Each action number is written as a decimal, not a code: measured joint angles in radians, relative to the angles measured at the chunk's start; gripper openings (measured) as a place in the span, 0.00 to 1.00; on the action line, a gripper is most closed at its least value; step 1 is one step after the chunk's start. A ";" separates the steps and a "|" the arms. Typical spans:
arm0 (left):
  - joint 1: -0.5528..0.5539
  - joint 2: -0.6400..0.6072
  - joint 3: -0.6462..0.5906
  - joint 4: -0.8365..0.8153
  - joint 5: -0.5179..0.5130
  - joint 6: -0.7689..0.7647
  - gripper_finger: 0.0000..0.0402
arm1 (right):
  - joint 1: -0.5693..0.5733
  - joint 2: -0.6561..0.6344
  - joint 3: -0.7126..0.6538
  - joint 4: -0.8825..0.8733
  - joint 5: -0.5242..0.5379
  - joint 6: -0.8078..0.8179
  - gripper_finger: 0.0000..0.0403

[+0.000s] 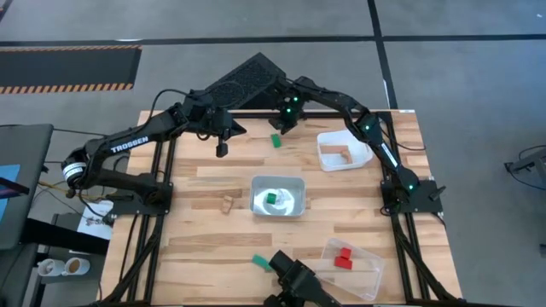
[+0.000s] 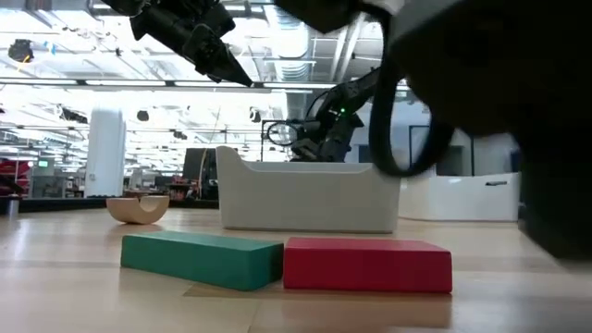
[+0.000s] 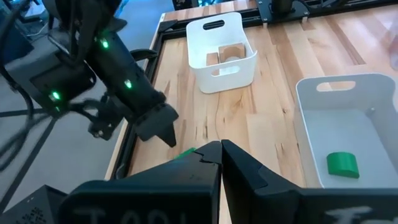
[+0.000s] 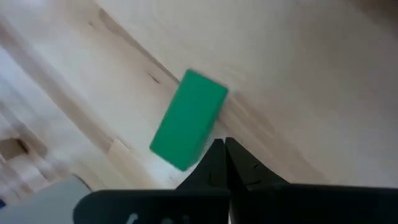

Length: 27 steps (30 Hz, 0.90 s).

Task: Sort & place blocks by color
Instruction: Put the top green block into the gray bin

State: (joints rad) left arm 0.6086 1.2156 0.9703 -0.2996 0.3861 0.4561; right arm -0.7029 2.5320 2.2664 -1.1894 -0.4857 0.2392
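Note:
A green block [image 1: 275, 141] lies flat on the table's far part, and it also shows in the right wrist view [image 4: 188, 119]. My right gripper [image 1: 285, 124] [image 4: 224, 148] is shut and hovers just beside this block on its far side. My left gripper [image 1: 222, 147] [image 3: 221, 149] is shut and held in the air to the left of the block. Another green block [image 1: 271, 198] lies in the silvery tray [image 1: 294, 183]. Wood blocks [image 1: 339, 153] lie in the white tray [image 1: 326, 139]. Red blocks [image 1: 343, 258] lie in the clear tray [image 1: 371, 271].
A wood block [image 1: 227, 203] lies left of the silvery tray. A further green block [image 1: 260, 262] [image 2: 199, 256] lies near the table's near edge, close to the low camera's mount [image 1: 294, 281]. A black perforated plate [image 1: 243, 81] sits beyond the far edge.

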 joint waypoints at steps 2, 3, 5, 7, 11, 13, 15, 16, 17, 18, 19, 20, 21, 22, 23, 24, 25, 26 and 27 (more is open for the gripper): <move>0.000 0.000 0.000 0.002 0.002 0.000 0.00 | 0.006 0.013 -0.001 -0.020 -0.025 0.032 0.01; 0.000 0.000 0.000 0.003 0.002 0.000 0.00 | 0.008 0.028 0.000 -0.029 -0.027 0.046 0.01; -0.002 0.000 0.000 0.003 0.002 0.000 0.00 | 0.013 0.055 0.023 -0.053 -0.034 0.060 0.01; -0.010 0.000 0.000 0.005 0.002 0.000 0.00 | 0.008 0.069 0.067 -0.087 -0.039 0.062 0.01; -0.034 0.000 0.000 0.010 0.002 0.003 0.00 | -0.003 0.088 0.088 -0.100 -0.069 0.074 0.00; -0.042 0.000 0.000 0.011 0.002 0.005 0.00 | -0.002 0.089 0.088 -0.129 -0.075 0.018 0.01; -0.055 0.000 0.000 0.018 -0.001 0.006 0.00 | 0.006 0.086 0.090 -0.167 -0.053 -0.077 0.01; -0.058 0.000 0.000 0.018 -0.002 0.006 0.00 | 0.014 0.086 0.090 -0.182 -0.020 -0.122 0.01; -0.062 0.000 0.000 0.018 -0.002 0.006 0.00 | 0.021 0.086 0.089 -0.190 0.002 -0.157 0.01; -0.065 0.000 0.000 0.019 -0.002 0.006 0.00 | 0.024 0.086 0.089 -0.178 0.016 -0.185 0.01; -0.067 0.000 0.000 0.019 -0.002 0.005 0.00 | 0.029 0.084 0.089 -0.167 0.027 -0.212 0.01; -0.070 0.000 0.000 0.019 -0.002 -0.001 0.00 | 0.034 0.080 0.090 -0.162 0.041 -0.240 0.01; -0.072 0.000 0.000 0.018 -0.002 -0.006 0.00 | 0.038 0.075 0.089 -0.155 0.058 -0.267 0.01; -0.072 0.000 0.000 0.017 -0.001 -0.008 0.00 | 0.042 0.067 0.089 -0.146 0.085 -0.287 0.01; -0.072 0.000 0.000 0.012 -0.001 -0.008 0.00 | 0.046 0.055 0.089 -0.132 0.111 -0.299 0.01; -0.072 0.000 0.000 0.005 -0.001 -0.008 0.00 | 0.051 0.038 0.089 -0.114 0.119 -0.312 0.01; -0.072 0.000 0.000 0.002 -0.001 -0.008 0.00 | 0.054 0.022 0.089 -0.085 0.118 -0.317 0.01; -0.071 -0.001 0.000 0.002 -0.001 -0.008 0.00 | 0.059 0.003 0.089 -0.050 0.117 -0.317 0.01; -0.066 -0.004 0.000 0.001 -0.002 -0.008 0.00 | 0.062 -0.015 0.089 -0.013 0.100 -0.311 0.01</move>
State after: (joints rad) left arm 0.5427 1.2114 0.9707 -0.2985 0.3845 0.4484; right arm -0.6404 2.5171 2.3556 -1.2028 -0.3857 -0.0721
